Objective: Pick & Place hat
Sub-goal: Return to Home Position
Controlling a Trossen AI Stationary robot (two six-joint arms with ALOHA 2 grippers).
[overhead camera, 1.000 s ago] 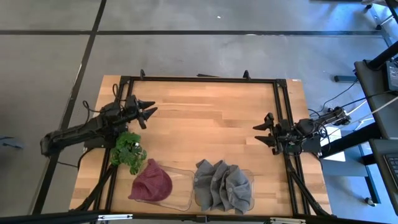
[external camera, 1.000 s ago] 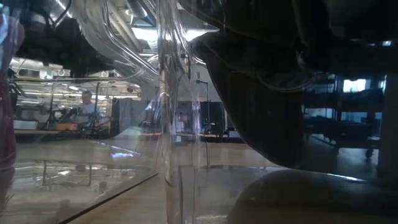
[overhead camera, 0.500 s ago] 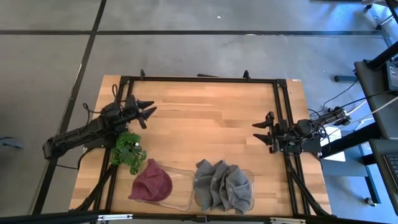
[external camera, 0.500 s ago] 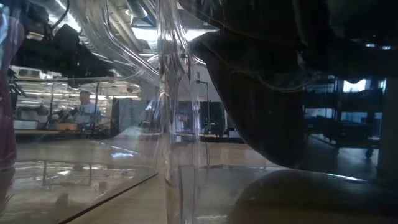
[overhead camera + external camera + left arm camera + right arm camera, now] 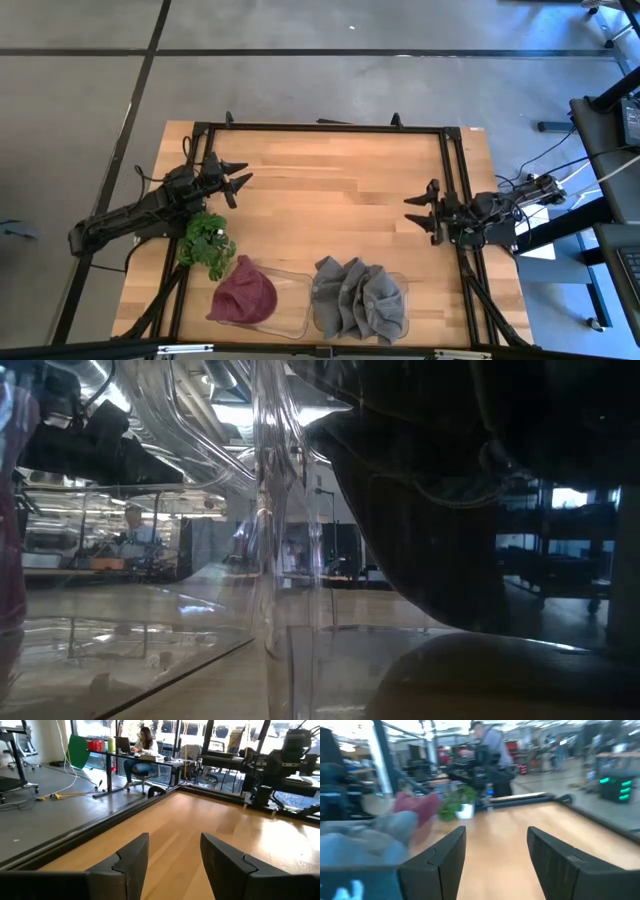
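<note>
Left gripper [image 5: 240,175]: fingers apart, empty, above table [image 5: 330,190] left side. Right gripper [image 5: 410,210]: fingers apart, empty, right side. Red cap [image 5: 243,293] in left transparent bin [image 5: 293,292]; gray caps [image 5: 360,298] in right transparent bin [image 5: 404,283].

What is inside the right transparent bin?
Crumpled gray caps fill the right transparent bin. They cover its floor, so anything beneath them is hidden, and their exact number is hard to tell. The left gripper and the right gripper are both far from it.
</note>
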